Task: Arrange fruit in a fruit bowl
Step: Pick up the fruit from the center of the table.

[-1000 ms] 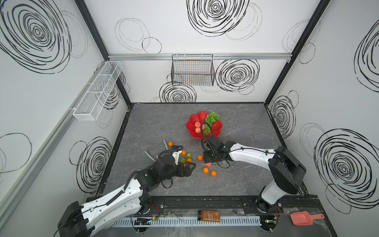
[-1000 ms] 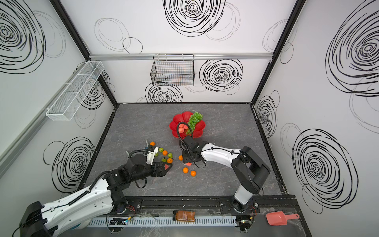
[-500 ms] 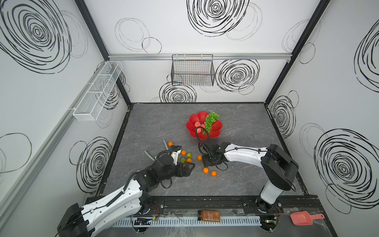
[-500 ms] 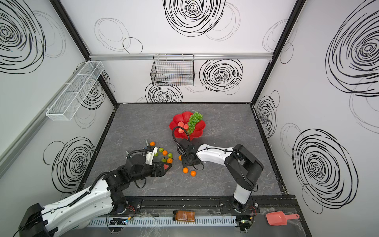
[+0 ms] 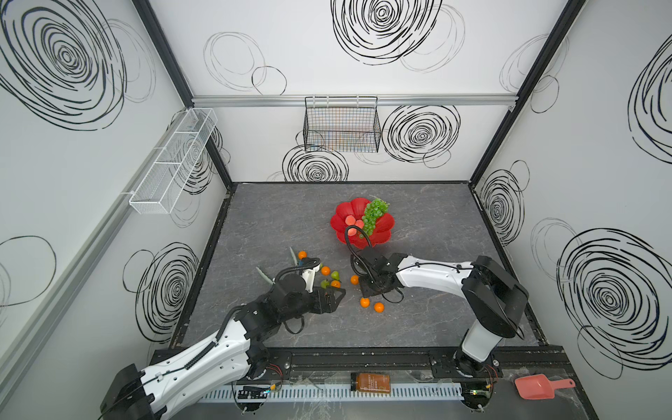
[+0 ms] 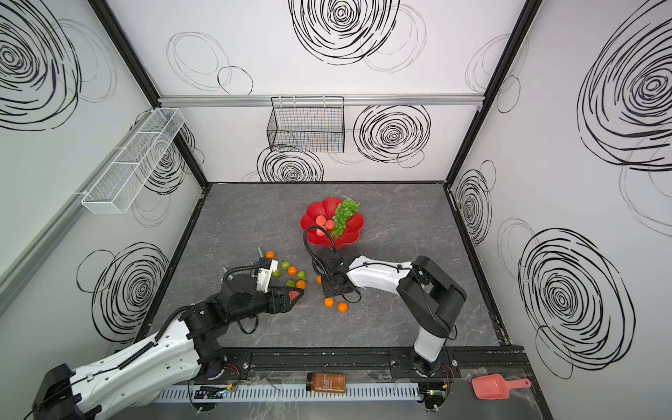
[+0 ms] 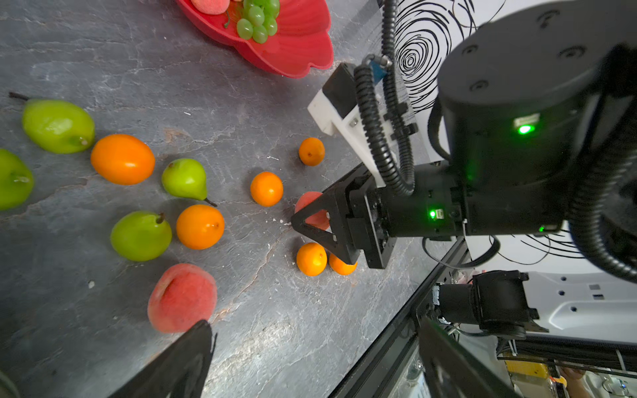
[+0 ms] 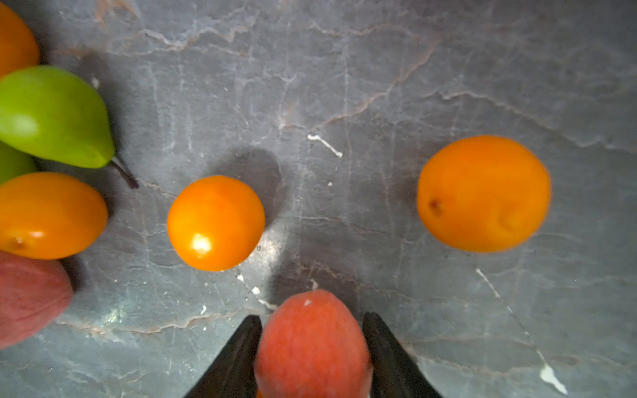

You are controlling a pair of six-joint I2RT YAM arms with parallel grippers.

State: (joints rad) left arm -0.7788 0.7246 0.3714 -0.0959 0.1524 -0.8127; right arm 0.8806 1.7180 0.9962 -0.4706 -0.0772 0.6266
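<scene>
Right wrist view: right jaws clasping peach (image 8: pixel 312 344), both sides, on surface (image 8: pixel 344 86). Left jaws spread, empty. Step, judged: pickup. Next: lift clear, carry to fruit bowl (image 5: pixel 382 234) beside grapes (image 5: pixel 374 216).

The left arm (image 5: pixel 218 349) and the right arm (image 5: pixel 432 278) both wear smooth white shells between bulky black joints. A ribbed black cable (image 7: pixel 370 127) runs past a white bracket (image 7: pixel 327 117) on the right wrist. The round black housing (image 7: pixel 517 86) there shows screw holes and green lights (image 7: pixel 524 129). The right tool (image 8: pixel 310 317) has black wedge fingers (image 8: pixel 234 358).
</scene>
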